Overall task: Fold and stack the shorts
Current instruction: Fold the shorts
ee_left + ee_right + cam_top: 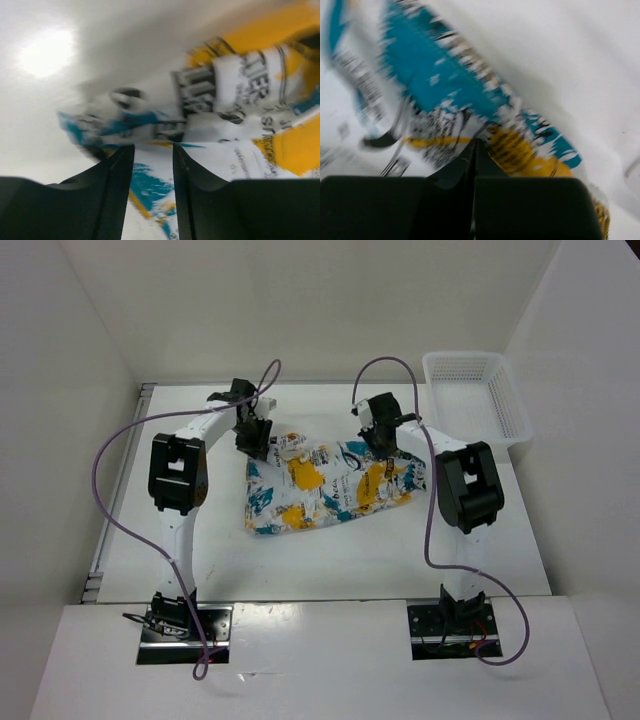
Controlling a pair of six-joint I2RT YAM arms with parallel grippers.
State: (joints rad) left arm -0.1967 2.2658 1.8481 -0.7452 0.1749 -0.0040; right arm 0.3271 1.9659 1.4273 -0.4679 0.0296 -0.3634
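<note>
Black left gripper [153, 150] jaws are standing partly apart with bunched cloth filling the gap, so they are clamping the far-left corner of the soft white fabric shorts [320, 485] printed in teal, yellow-orange and black. Right gripper [474, 145] jaws are pressing together at the far-right edge (blur is hiding whether cloth is caught). Shorts are lying crumpled and unfolded on the white bench [330, 560]. Step in hand, by judgement: securing both corners. Next move is calling for a level lift and spread before folding.

A white plastic mesh basket [470, 390] sat at the far right of the white table [330, 560], beside the right wall; plain white walls [300, 300] enclosed the table.
</note>
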